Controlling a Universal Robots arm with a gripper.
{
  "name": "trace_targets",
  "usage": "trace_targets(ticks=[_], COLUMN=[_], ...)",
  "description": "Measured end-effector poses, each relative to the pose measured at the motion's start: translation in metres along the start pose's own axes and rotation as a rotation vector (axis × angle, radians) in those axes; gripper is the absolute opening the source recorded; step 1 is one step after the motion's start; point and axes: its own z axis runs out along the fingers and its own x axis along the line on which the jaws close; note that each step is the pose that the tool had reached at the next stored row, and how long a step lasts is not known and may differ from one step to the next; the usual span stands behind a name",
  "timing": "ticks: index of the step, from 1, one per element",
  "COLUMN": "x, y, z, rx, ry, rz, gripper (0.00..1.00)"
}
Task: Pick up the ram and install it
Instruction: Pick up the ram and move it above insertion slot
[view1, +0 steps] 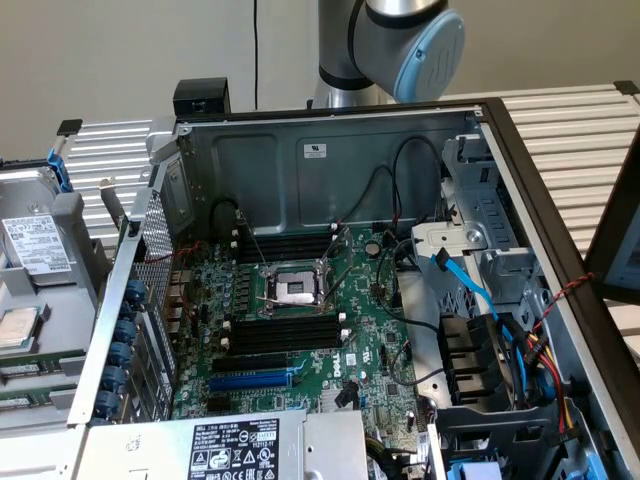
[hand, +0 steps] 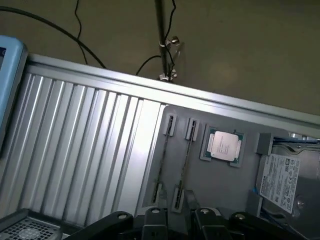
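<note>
Two thin ram sticks stand on edge in clip holders on a grey tray (hand: 235, 185), one stick (hand: 185, 162) beside the other (hand: 164, 157). My gripper (hand: 180, 225) hovers above the near end of these sticks. It is open with nothing between its fingers (hand: 152, 222). In the exterior view the arm's blue-capped joint (view1: 425, 45) sits behind the open computer case. The motherboard (view1: 370, 330) lies inside with long black memory slots (view1: 285, 335) on either side of the processor socket (view1: 290, 290).
A processor chip (hand: 223, 146) and a hard drive (hand: 282, 180) share the tray, which sits at the exterior view's left (view1: 75, 250). A blue expansion slot (view1: 250, 380), cables (view1: 470, 285) and a drive cage (view1: 480, 370) crowd the case. The table (hand: 75, 150) is ribbed aluminium.
</note>
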Motion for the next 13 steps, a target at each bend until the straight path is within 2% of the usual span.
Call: trace_targets(ticks=[7, 9, 11, 13], x=[0.000, 0.000, 0.000, -0.001], y=[-0.0013, -0.0022, -0.0028, -0.0028], z=[0.0128, 0.0156, 0.0173, 0.0185], rx=[-0.0034, -0.0023, 0.0032, 0.0152], ry=[-0.0080, -0.0087, -0.0083, -0.0071], rz=[0.083, 0.094, 0.101, 0.109], gripper=[0.28, 0.28, 0.28, 0.28])
